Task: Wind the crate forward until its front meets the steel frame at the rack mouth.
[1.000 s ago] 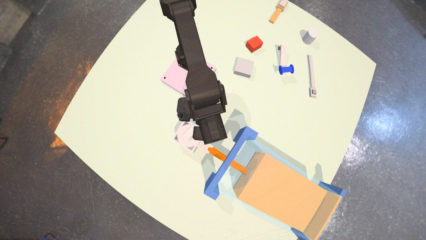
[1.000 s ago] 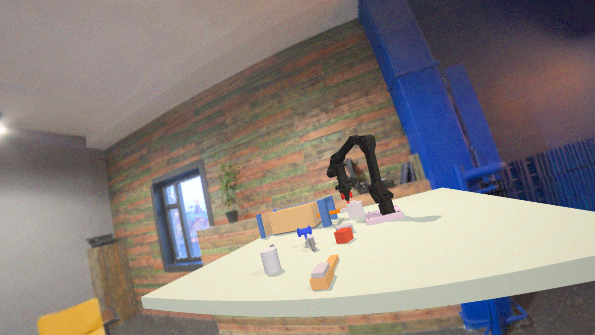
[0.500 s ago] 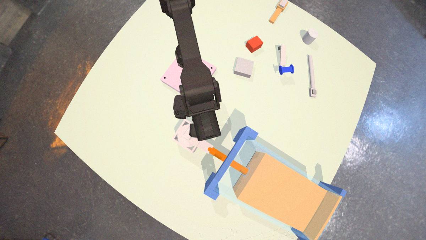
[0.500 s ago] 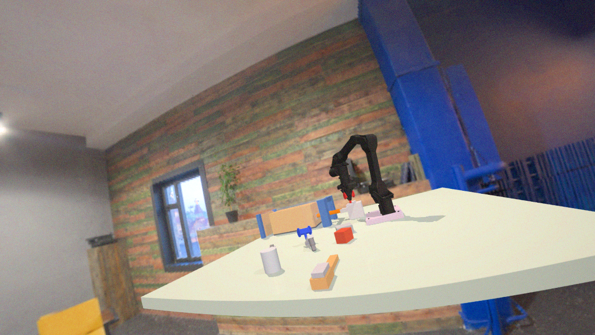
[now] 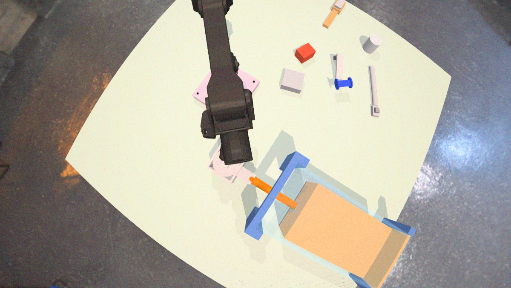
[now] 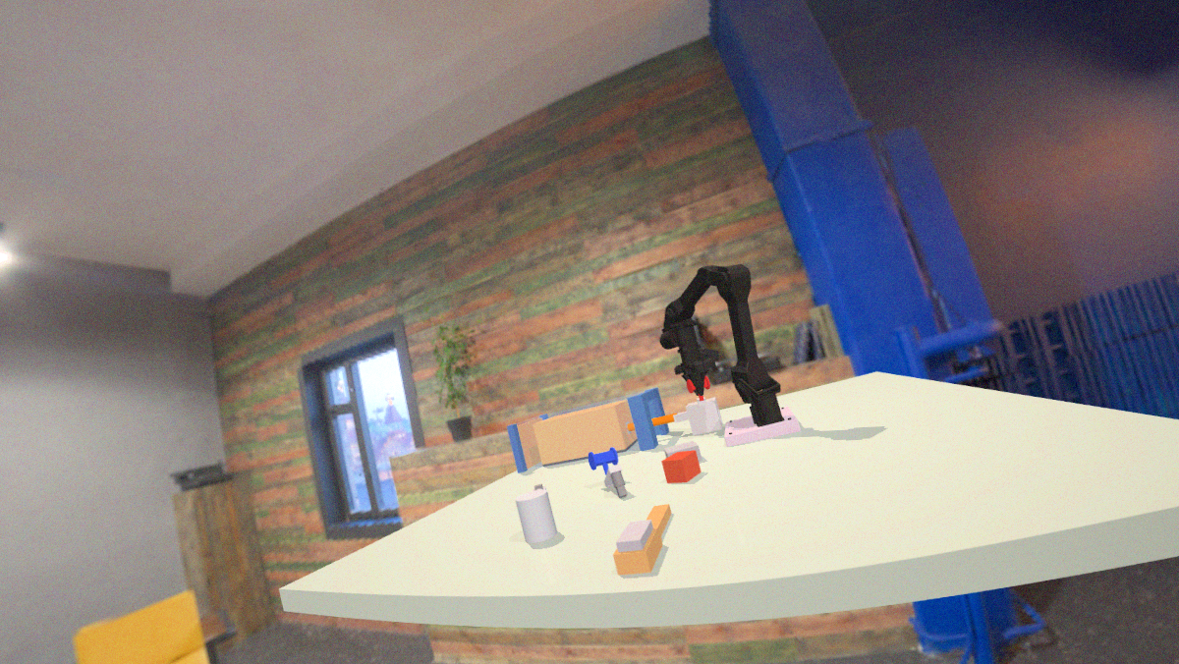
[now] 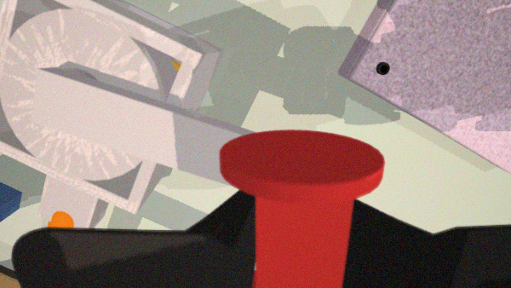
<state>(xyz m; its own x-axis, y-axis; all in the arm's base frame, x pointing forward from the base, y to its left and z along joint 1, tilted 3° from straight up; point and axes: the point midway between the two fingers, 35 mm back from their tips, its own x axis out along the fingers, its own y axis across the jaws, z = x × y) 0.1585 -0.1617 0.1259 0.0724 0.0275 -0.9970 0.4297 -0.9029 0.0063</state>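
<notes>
Grasping the red knob of the winch handle, the gripper is holding its fingers closed on that grip beside the winch, while the handle's flat arm is reaching across the winch top. Its square key is presumably sitting in the hole, though the arm is hiding the joint. The crate is lying beyond the winch, behind the blue frame standing on the winch's strap side, and its front is leaving a plain gap to that frame. The orange strap is running from the winch under the frame's top bar to the crate. Winding appears to be the step in hand, with travel remaining.

What could be going wrong from here is mostly coming from the hand's path: if it is swinging off the circle centred on the winch, the knob may be slipping from the fingers or the key may be levering upward out of its hole. Turning the wrong way could be slackening the strap. Cranking too fast could be jerking the crate's nose up, and pulling on after contact could be tipping it against the frame, so the final turn is calling for slow, level motion before letting go
</notes>
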